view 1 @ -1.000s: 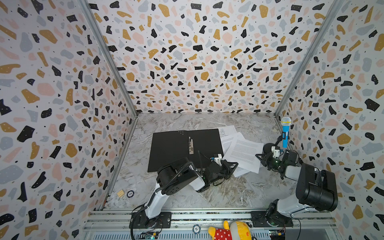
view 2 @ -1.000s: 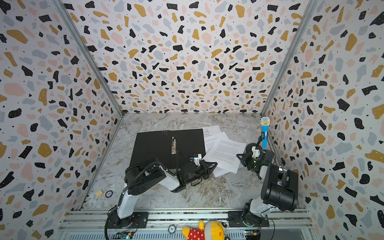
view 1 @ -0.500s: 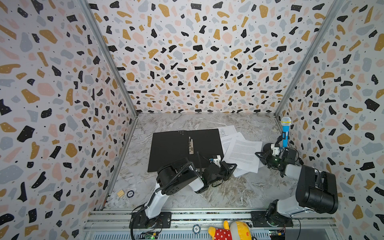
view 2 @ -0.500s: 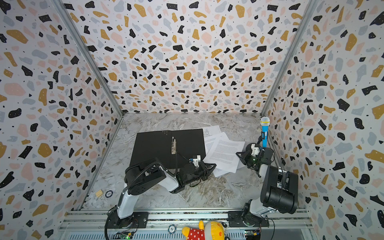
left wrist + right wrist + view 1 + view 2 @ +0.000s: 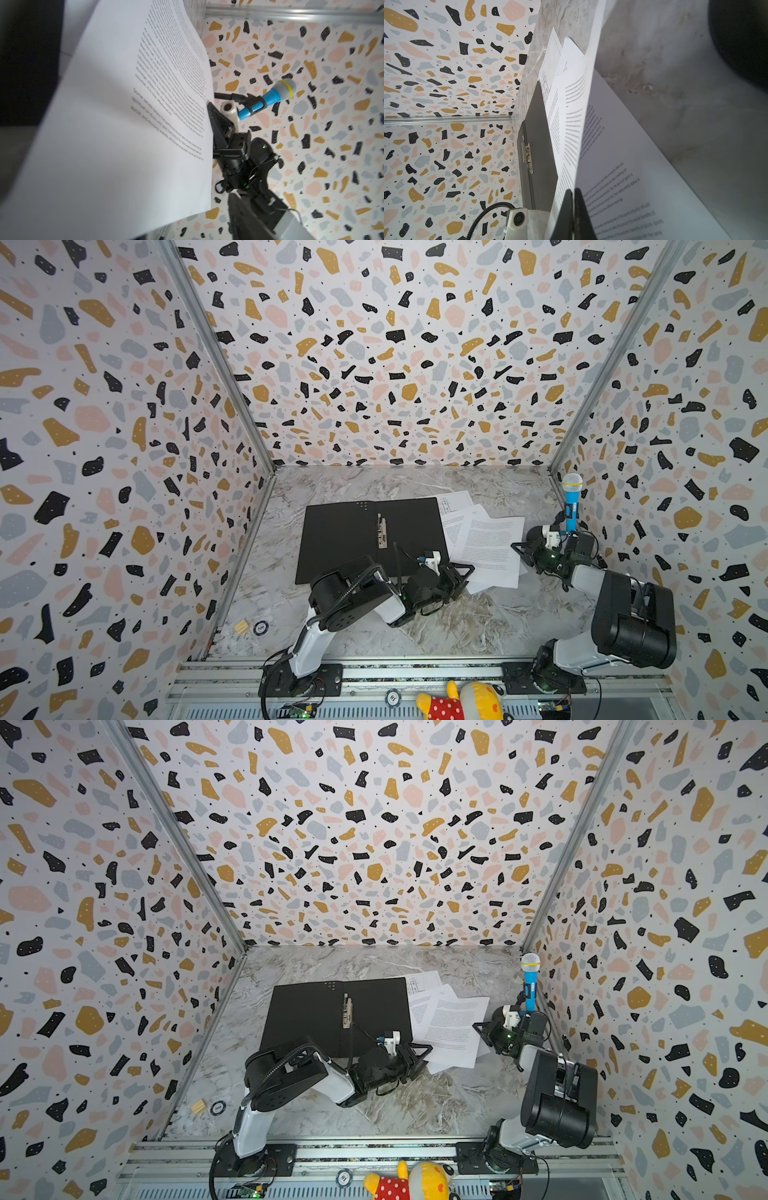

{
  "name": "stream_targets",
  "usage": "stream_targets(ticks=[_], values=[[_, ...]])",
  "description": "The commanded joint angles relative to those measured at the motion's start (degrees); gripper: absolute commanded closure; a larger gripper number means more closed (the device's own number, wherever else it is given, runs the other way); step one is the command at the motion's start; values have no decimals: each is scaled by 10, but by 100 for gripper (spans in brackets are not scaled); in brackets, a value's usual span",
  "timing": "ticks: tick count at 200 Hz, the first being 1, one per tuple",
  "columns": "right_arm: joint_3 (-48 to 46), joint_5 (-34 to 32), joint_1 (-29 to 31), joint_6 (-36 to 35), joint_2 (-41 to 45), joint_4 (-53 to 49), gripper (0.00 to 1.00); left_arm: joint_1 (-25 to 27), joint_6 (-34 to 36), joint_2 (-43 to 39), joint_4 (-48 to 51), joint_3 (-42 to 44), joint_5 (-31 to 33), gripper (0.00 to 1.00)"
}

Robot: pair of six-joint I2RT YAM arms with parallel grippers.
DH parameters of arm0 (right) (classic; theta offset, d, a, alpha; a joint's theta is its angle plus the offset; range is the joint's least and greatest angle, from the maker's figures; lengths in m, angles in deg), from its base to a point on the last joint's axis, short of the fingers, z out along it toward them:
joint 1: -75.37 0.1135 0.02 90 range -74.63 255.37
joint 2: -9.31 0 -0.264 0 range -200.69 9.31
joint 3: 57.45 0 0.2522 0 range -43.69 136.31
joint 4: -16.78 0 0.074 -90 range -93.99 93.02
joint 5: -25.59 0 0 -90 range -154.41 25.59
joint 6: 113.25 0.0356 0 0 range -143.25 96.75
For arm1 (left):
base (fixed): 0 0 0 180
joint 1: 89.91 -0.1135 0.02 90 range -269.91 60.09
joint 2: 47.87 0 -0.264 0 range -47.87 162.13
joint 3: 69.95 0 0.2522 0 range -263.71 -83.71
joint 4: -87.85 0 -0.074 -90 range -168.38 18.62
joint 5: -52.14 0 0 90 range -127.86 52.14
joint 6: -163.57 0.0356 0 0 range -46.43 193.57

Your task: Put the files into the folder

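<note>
Black inside up, the open folder (image 5: 345, 531) lies flat in both top views, its metal spine clip (image 5: 381, 531) bare; the files (image 5: 457, 526) fan out just right of the folder, the top text sheet (image 5: 486, 547) uppermost, the drawing sheet (image 5: 455, 502) at the folder's far right corner; the left gripper (image 5: 459, 574) sits by the folder's near right corner at the stack's edge, and its jaws are opening; in the left wrist view the top text sheet (image 5: 116, 124) bows up toward the right gripper (image 5: 211, 107); in the right wrist view the right gripper (image 5: 574, 199) has its jaws clenched on that sheet's edge; the carry should go best low and level toward the folder (image 5: 542, 135), without dragging the sheets beneath.
</note>
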Motion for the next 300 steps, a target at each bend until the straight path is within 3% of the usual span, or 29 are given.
stream_targets(ticks=[1,11,68,130,173,199,231,258,300], values=[[42,3,14,-12,33,-26,100,-19,54,-51,36,24,-3,10],[59,1,25,-10,37,-33,100,-27,72,-76,61,30,-4,0],[165,-51,151,33,37,-36,100,-88,205,-229,263,41,-2,0],[392,-63,335,36,-120,-72,100,-222,332,-448,473,99,66,0],[508,-31,367,29,-164,-90,100,-329,359,-478,512,129,27,0],[483,-35,342,19,-147,-89,100,-369,370,-473,502,147,9,1],[374,-58,307,0,-133,-57,100,-389,386,-456,497,153,6,1],[306,-93,302,-40,-155,-55,100,-400,389,-422,477,153,-24,0],[264,-95,311,-35,-200,-7,100,-404,393,-392,455,151,-37,0]])
